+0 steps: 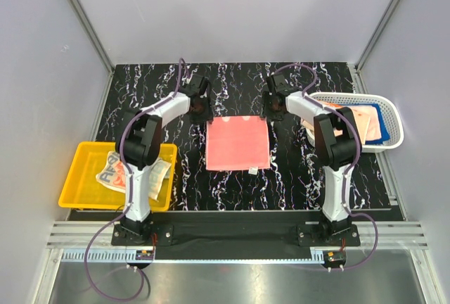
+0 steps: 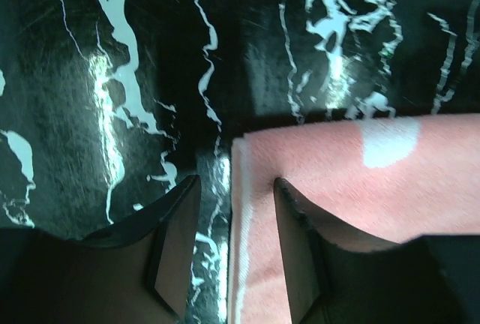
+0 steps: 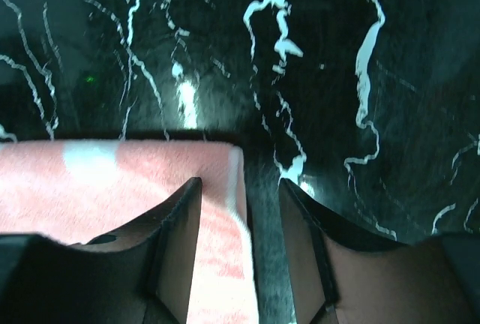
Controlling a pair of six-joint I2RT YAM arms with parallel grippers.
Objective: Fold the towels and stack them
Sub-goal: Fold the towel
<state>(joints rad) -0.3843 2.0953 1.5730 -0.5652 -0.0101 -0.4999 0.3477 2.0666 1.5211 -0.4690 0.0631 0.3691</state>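
One salmon towel (image 1: pixel 238 143) flat; left pincer (image 2: pixel 235 181), right pincer (image 3: pixel 240 181) both parted, empty, straddling corners.

Matt, fuzzy cloth towel (image 1: pixel 238 143) on a glossy marbled tabletop (image 1: pixel 295 170).

Left arm (image 1: pixel 143 150) - white links, black joints, purple cable - reaches forward from its base at the near edge, elbow raised, forearm angled in toward centre. Black two-finger left gripper (image 1: pixel 200 108) sits low and tipped down, jaws apart. Right arm (image 1: pixel 336 146) mirrors it - same white-and-black build, forearm angled inward. Black two-finger right gripper (image 1: pixel 274 105) is also low and tipped down, jaws apart. Wrist views show both pairs of dark fingers (image 2: pixel 176 241) parted, tips level.
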